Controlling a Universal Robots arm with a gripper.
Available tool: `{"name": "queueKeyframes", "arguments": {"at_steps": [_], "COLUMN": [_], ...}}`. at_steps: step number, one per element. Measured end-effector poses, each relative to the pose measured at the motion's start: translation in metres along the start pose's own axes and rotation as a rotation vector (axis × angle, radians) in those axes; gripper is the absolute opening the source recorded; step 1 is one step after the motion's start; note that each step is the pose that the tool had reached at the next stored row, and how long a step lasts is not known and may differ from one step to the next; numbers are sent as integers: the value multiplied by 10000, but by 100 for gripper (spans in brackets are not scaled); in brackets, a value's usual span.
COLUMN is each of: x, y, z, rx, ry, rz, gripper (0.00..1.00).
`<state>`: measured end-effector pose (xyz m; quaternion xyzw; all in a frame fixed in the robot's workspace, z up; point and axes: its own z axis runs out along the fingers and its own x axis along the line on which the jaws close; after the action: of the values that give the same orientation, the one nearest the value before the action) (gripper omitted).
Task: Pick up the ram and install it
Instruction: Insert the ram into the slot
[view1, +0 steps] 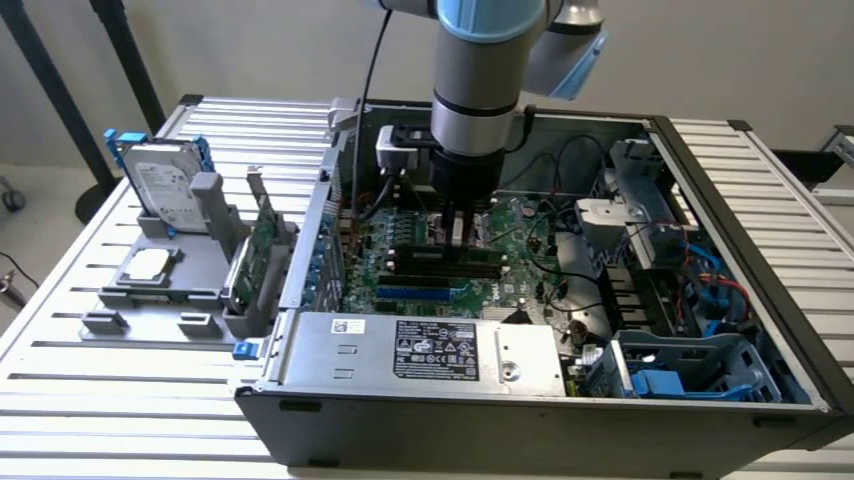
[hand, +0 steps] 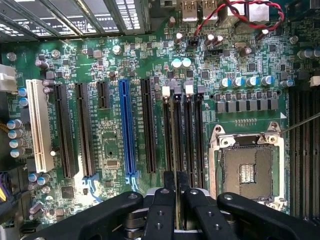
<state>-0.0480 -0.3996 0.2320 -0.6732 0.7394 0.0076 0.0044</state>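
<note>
Jaws clamped on the ram, poised over the memory slots.

The gripper (hand: 177, 192) grasps the ram (hand: 176, 186) edge-on between its jaws; the stick's long axis runs parallel to the memory slots (hand: 184, 135) directly below, beside the blue PCIe slot (hand: 125, 127) and CPU socket (hand: 247, 167).
</note>
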Motion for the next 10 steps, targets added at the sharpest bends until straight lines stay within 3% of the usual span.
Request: {"name": "queueKeyframes", "arguments": {"at_steps": [10], "x": [1], "y": [0], "z": [37], "rx": [0], "ry": [2], "rz": [0], "gripper": [14]}}
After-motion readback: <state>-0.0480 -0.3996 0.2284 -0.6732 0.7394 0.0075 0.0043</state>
